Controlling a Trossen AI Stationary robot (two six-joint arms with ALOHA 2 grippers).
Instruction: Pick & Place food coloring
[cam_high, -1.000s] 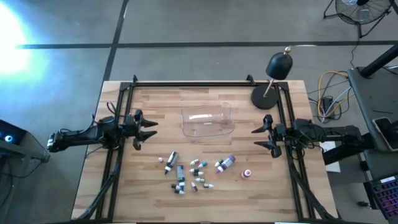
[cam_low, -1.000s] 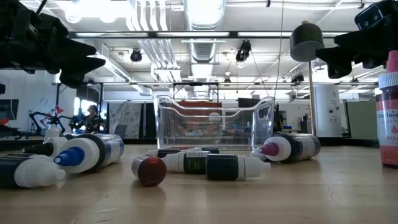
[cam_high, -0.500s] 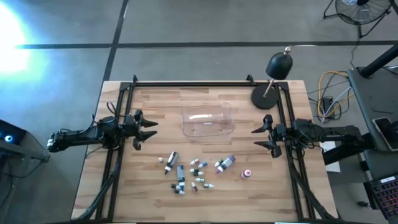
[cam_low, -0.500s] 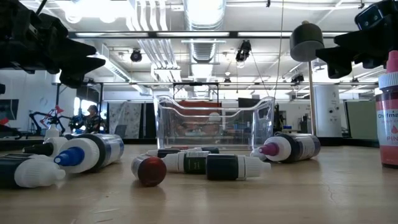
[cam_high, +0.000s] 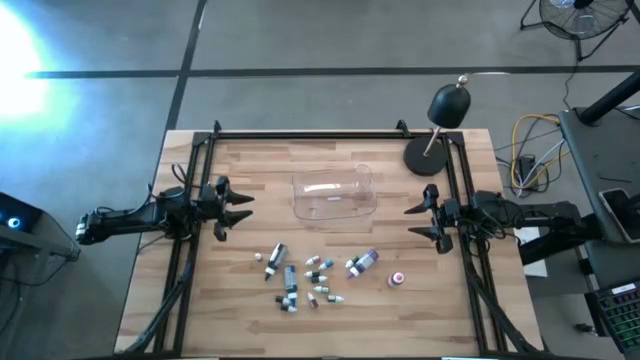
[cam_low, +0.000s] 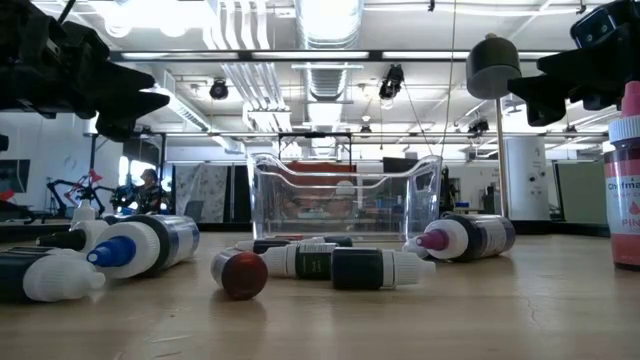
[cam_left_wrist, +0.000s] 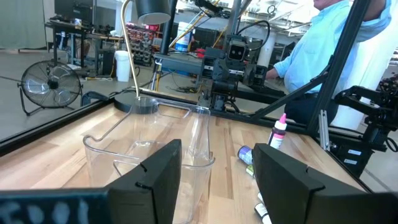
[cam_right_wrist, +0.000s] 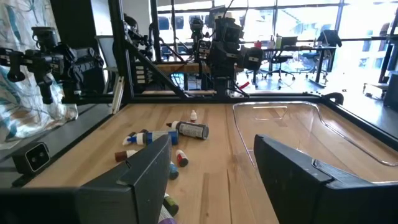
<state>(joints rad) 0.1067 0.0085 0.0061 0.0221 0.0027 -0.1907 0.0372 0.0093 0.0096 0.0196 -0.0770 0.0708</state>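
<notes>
Several tiny food coloring bottles (cam_high: 315, 272) lie scattered on their sides on the table's near half; one pink-capped bottle (cam_high: 397, 279) stands upright to their right. In the low view the bottles (cam_low: 310, 262) lie in front of the clear plastic tub (cam_low: 347, 198). My left gripper (cam_high: 243, 207) hovers open at the table's left side, above the surface. My right gripper (cam_high: 412, 221) hovers open at the right side. Both point toward the table's middle, apart from every bottle. The left wrist view shows the tub (cam_left_wrist: 149, 149) and the upright bottle (cam_left_wrist: 278, 130); the right wrist view shows bottles (cam_right_wrist: 163, 138).
The clear tub (cam_high: 334, 192) sits at the table's middle, on the far side of the bottles. A black dome lamp (cam_high: 437, 125) stands on its round base at the far right corner. A black frame rail (cam_high: 310, 134) borders the table. A person in a blue shirt (cam_left_wrist: 323, 50) stands beyond the table.
</notes>
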